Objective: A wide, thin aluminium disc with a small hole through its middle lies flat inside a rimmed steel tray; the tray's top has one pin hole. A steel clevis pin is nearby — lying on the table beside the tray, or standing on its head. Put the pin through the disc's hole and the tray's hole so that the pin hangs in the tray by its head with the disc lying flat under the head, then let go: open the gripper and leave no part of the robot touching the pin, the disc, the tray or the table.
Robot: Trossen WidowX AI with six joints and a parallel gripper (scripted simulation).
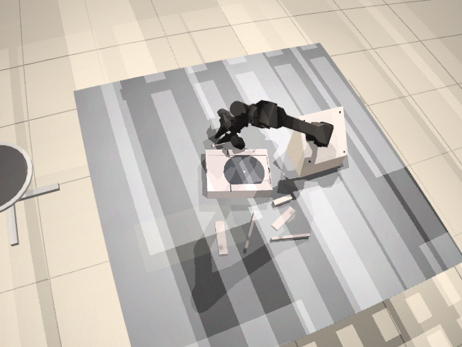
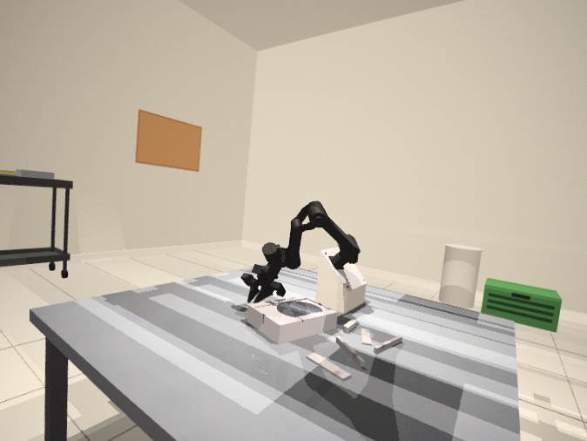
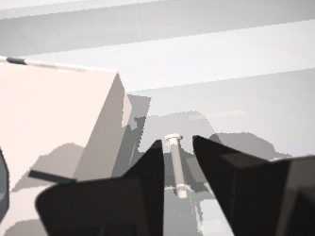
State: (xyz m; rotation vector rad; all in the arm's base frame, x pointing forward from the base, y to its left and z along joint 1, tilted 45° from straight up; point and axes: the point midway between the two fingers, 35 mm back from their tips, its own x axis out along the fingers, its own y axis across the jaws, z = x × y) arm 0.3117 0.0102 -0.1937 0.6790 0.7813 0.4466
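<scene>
Five loose pieces (image 1: pixel 221 237) (image 2: pixel 328 366) lie near the tray (image 1: pixel 238 193) (image 2: pixel 303 330) (image 3: pixel 52 111).

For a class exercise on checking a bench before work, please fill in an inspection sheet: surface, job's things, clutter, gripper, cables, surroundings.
Surface: grey table, patterned with light and dark bands.
Job's things: disc lying in the tray; clevis pin outside it, not inserted.
Clutter: five loose pale bars, by the tray.
Gripper: gripper open, fingers either side of the pin with gaps showing.
Cables: nothing seen.
Surroundings: tiled floor, orange wall panel, dark cart, pale cylinder, green box.
</scene>
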